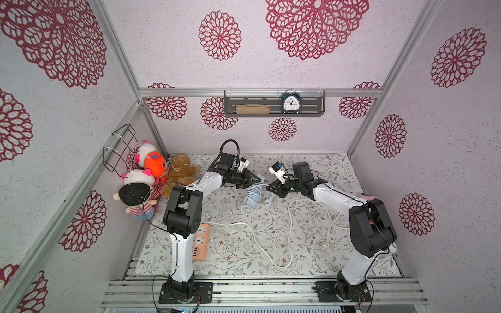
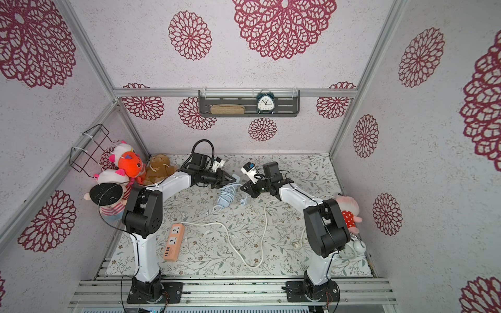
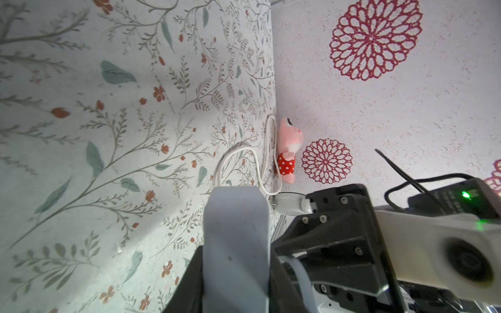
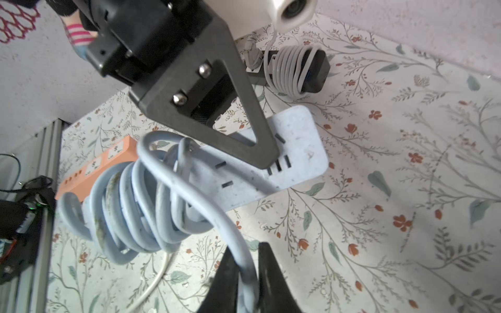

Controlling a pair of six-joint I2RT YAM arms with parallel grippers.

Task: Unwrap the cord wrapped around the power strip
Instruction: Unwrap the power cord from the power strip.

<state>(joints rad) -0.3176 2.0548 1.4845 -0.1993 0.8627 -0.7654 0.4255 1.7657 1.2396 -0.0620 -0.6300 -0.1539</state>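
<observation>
Floral table cover lies under everything. The blue power strip hangs above it, well beyond the orange power strip, toward the back wall. Our left gripper is clamped on the blue strip's bare end. Our right gripper has its fingers pinched on a free run of the blue cord.

We judge the step in hand to be peeling off a turn. We should hold the strip steady and lead the cord round its body rather than pull straight, or the crossed loops may cinch.

We cannot count the turns left or place the plug with confidence. In both top views the coil is small and partly covered by the grippers.
</observation>
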